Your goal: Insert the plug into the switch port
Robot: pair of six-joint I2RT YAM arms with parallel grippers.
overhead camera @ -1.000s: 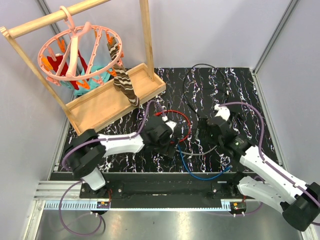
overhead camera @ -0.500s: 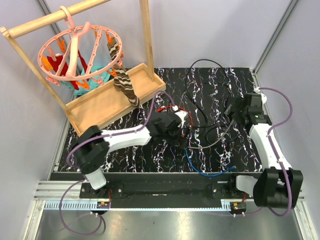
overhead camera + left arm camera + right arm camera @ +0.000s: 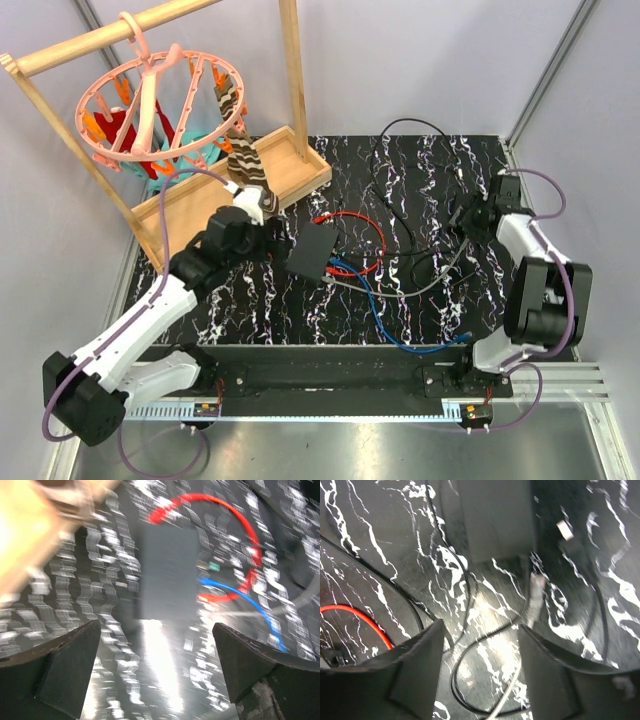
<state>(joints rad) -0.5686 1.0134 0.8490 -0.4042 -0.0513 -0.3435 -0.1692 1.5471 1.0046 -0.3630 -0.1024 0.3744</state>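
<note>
The switch, a flat matte black box [image 3: 312, 255] [image 3: 167, 572], lies mid-table; its port edge faces right, where red [image 3: 352, 222], blue [image 3: 385, 315] and grey [image 3: 415, 290] cables meet it. My left gripper [image 3: 262, 215] [image 3: 157, 665] hovers open to its left, holding nothing. The grey cable's plug [image 3: 536, 585] lies loose on the table beside a chunky black adapter block [image 3: 495, 520]. My right gripper [image 3: 470, 218] [image 3: 482, 665] is at the far right above that plug, jaws apart and closed on nothing.
A wooden rack with a tray base [image 3: 220, 205] [image 3: 30, 530] stands at the back left, a pink peg hanger [image 3: 150, 100] and a striped sock [image 3: 250, 170] hanging from it. Thin black cord [image 3: 400, 135] [image 3: 465, 645] loops over the right half.
My left arm has drawn back left off the switch, uncovering it. My right arm swung from the centre to the far right edge.
</note>
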